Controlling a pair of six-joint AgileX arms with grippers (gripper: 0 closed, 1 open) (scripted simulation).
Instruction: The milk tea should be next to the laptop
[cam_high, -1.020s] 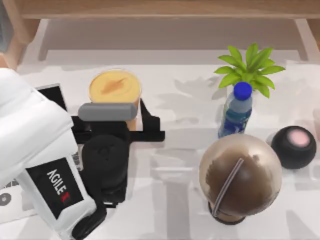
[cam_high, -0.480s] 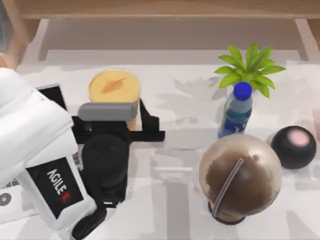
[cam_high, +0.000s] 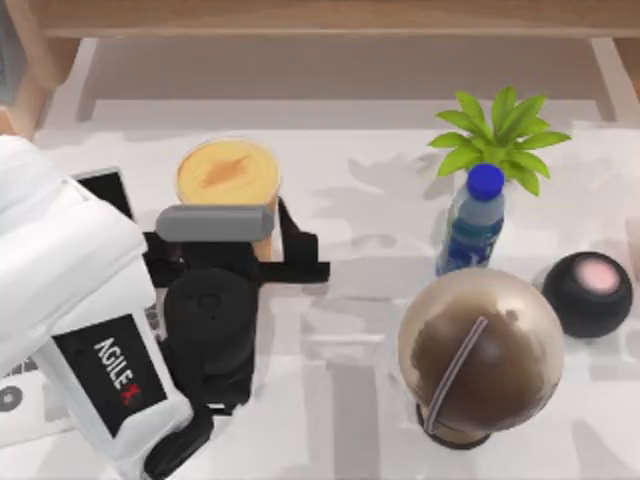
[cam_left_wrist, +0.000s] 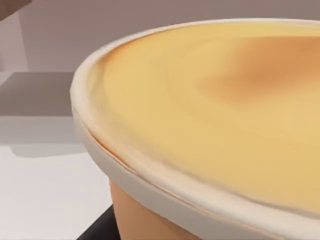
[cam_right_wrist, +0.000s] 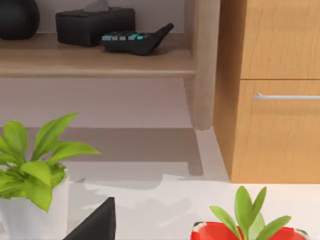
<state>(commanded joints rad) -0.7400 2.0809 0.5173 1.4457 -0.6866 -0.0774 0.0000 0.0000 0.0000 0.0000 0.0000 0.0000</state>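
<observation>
White marbled tabletop: left gripper closed around the peach-orange tapered milk tea cup, just right of the silver-grey laptop; a careless release could topple it.

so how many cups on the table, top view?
1. The milk tea stands back left, with the left pincer around it, beside the laptop. The brown globe with a metal arc stands front right. The left arm may hide more.
</observation>
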